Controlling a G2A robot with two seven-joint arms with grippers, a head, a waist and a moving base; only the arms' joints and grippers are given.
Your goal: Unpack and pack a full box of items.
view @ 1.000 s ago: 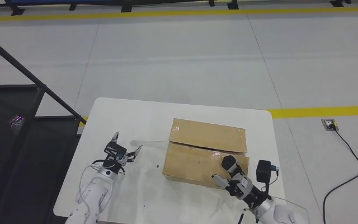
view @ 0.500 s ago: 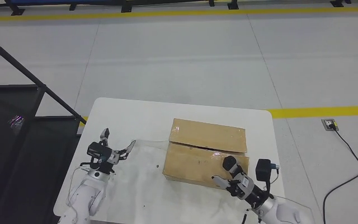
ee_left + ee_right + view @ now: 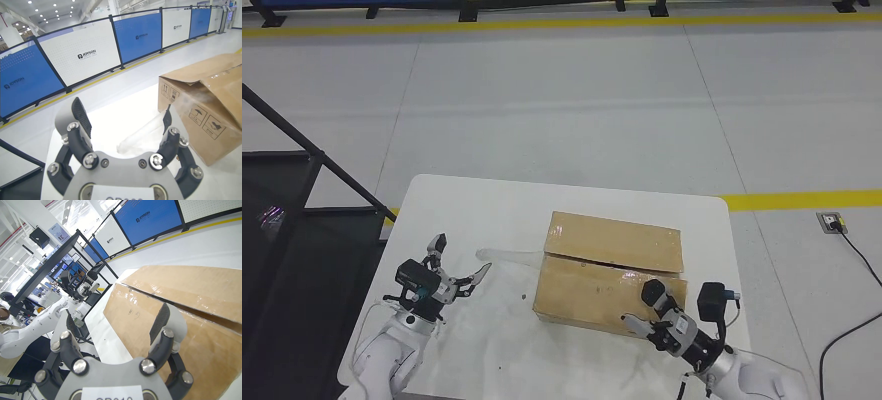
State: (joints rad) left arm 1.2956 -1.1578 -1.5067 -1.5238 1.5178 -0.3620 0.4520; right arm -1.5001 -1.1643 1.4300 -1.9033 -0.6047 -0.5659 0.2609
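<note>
Crumpled clear plastic sheet [image 3: 136, 132], then a brown cardboard box [image 3: 200, 117], lie ahead of your left gripper [image 3: 123, 106]. The box lies below your right gripper [image 3: 117, 313].

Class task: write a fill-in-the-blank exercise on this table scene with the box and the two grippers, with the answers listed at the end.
1. The box stands on a ___ table.
2. The left gripper has its jaws ___.
3. The plastic lies between the box and the ___ gripper.
4. The right gripper, jaws open, is close to the ___.

Missing words: white; open; left; box.
</note>
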